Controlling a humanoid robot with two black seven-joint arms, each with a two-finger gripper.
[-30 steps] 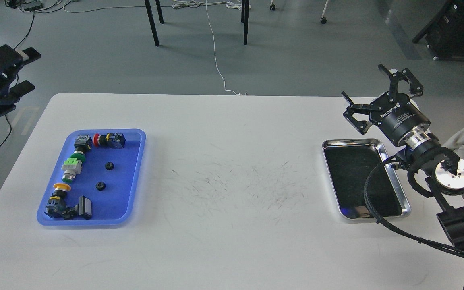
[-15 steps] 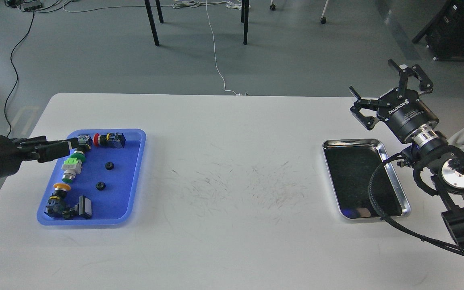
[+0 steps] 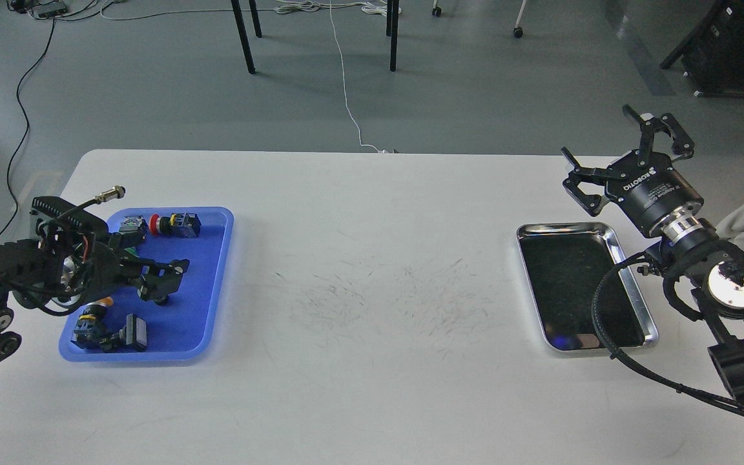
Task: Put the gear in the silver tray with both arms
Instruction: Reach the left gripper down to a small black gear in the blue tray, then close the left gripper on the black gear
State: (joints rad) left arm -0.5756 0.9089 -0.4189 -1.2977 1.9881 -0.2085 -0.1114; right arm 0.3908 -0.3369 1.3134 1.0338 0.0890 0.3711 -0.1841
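Observation:
The silver tray [image 3: 562,227] lies empty at the right of the white table. My left gripper [image 3: 172,281] hangs low over the blue tray [image 3: 217,284] with its fingers spread, right where two small black gears lay. Its fingers cover the back gear, so I cannot tell whether they touch it. My right gripper [image 3: 611,145] is open and empty, raised above the far right corner of the silver tray and pointing away from me.
The blue tray also holds several push-button switches, among them a red one [image 3: 175,223] at the back and a dark one [image 3: 110,334] at the front. My right arm's black cable [image 3: 598,323] loops over the silver tray's right side. Chair legs stand on the floor beyond the table.
My left arm has swung in from the left edge and turned, so its open gripper now sits over the gears in the blue tray. The right gripper has barely moved.

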